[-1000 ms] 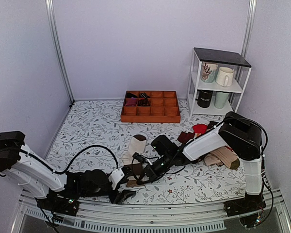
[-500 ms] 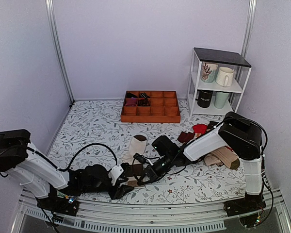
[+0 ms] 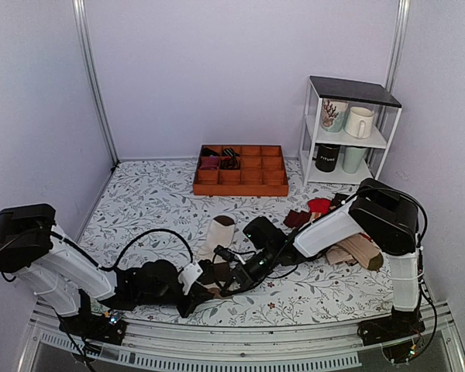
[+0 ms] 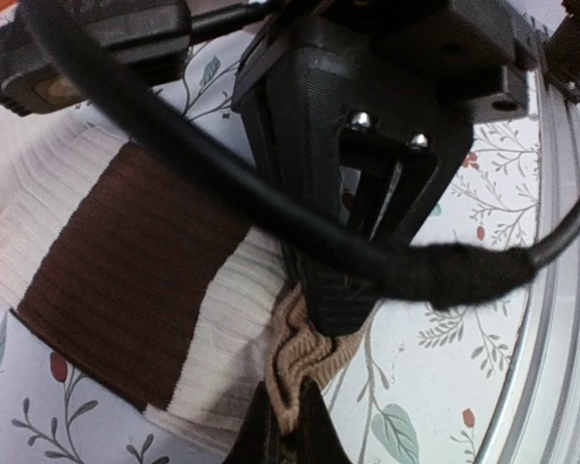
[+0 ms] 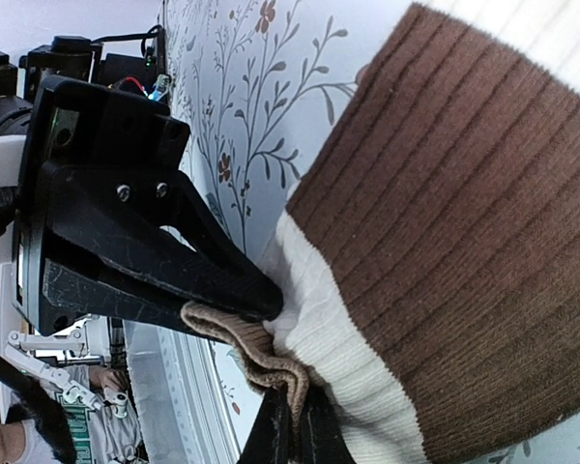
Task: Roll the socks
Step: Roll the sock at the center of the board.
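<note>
The socks (image 3: 217, 235) lie near the table's front, cream with a dark brown toe at the far end. Close up, a wide dark brown band (image 4: 126, 280) and a bunched tan cuff (image 4: 307, 350) show. My left gripper (image 4: 288, 433) is shut on the tan cuff's edge, and it sits low at the front in the top view (image 3: 206, 285). My right gripper (image 5: 292, 427) is shut on the same cuff from the opposite side, right next to the left one (image 3: 223, 282). The brown band (image 5: 464, 242) stretches away from both. Each gripper's black fingers show in the other's wrist view.
A wooden compartment tray (image 3: 275, 188) sits at the back centre. A white shelf (image 3: 308, 136) with mugs stands at the back right. A pile of other socks (image 3: 355, 252) lies under the right arm. The metal front rail (image 3: 294, 345) runs close in front of both grippers.
My left gripper slid right to the socks' cuff and closed on it. The right gripper has stayed shut on the cuff without moving.
</note>
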Available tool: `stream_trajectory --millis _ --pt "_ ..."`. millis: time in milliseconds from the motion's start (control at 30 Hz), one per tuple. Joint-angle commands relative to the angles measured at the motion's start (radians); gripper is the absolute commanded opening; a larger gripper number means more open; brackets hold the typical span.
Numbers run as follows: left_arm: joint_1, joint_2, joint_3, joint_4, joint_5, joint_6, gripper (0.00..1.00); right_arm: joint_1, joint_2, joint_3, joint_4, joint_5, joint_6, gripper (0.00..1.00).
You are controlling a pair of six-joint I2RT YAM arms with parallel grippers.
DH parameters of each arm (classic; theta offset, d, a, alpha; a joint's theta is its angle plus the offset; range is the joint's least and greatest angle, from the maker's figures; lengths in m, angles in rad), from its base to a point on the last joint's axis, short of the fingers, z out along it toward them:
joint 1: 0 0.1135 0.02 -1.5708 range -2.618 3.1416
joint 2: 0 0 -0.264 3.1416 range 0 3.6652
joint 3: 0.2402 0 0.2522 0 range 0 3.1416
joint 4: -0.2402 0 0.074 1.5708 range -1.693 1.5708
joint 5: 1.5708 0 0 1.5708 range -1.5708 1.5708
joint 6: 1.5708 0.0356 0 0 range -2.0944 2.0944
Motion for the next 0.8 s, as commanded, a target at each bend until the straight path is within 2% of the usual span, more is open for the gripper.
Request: stream_trajectory --millis 0,167,267,400,567,767 --pt "0.022 0.021 0.041 -0.111 -0.005 -0.093 0.00 0.002 0.051 -0.036 -0.110 0.044 -0.005 0.01" --pt "0.036 0.037 0.046 -0.231 0.014 -0.244 0.00 0.002 0.002 -0.039 -0.084 0.050 -0.065 0.16" --pt "0.046 0.045 0.032 -0.259 0.060 -0.316 0.00 0.001 -0.087 -0.082 -0.002 0.095 -0.136 0.23" --pt "0.059 0.064 0.011 -0.265 0.117 -0.377 0.00 0.008 -0.210 -0.182 0.187 0.168 -0.278 0.31" --pt "0.066 0.097 0.014 -0.293 0.152 -0.397 0.00 0.077 -0.338 -0.372 0.417 0.359 -0.598 0.34" --pt "0.068 0.129 0.015 -0.292 0.174 -0.401 0.00 0.172 -0.309 -0.410 0.483 0.488 -0.867 0.35"
